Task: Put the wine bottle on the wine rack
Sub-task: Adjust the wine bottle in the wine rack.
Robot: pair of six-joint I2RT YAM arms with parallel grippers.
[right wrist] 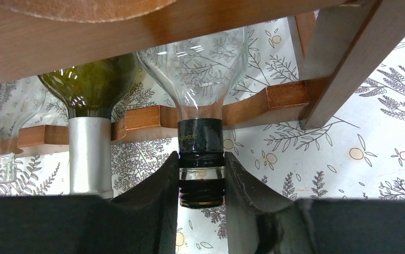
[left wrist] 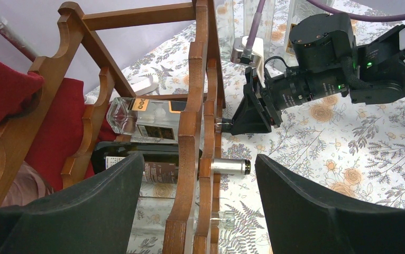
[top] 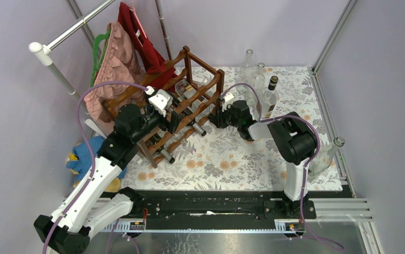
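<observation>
The dark reddish-brown wine rack [top: 190, 100] stands at the back left of the floral mat. A clear wine bottle [right wrist: 200, 69] with a black neck band lies in a scalloped slot of the rack [right wrist: 274, 98], neck pointing out. My right gripper [right wrist: 201, 174] is shut on its neck, just outside the rail. From the left wrist view this bottle [left wrist: 147, 119] lies in the bottom tier, with the right gripper [left wrist: 242, 124] at its mouth. My left gripper [left wrist: 198, 174] is open and empty, its fingers either side of the rack's front rails [left wrist: 190, 132] without touching.
A green bottle with a silver capsule [right wrist: 89, 153] lies in the neighbouring slot. Upright bottles [top: 270, 95] stand at the back of the mat, and a clear one [top: 330, 153] stands at the right edge. Clothes [top: 118, 58] hang on a rail at the back left.
</observation>
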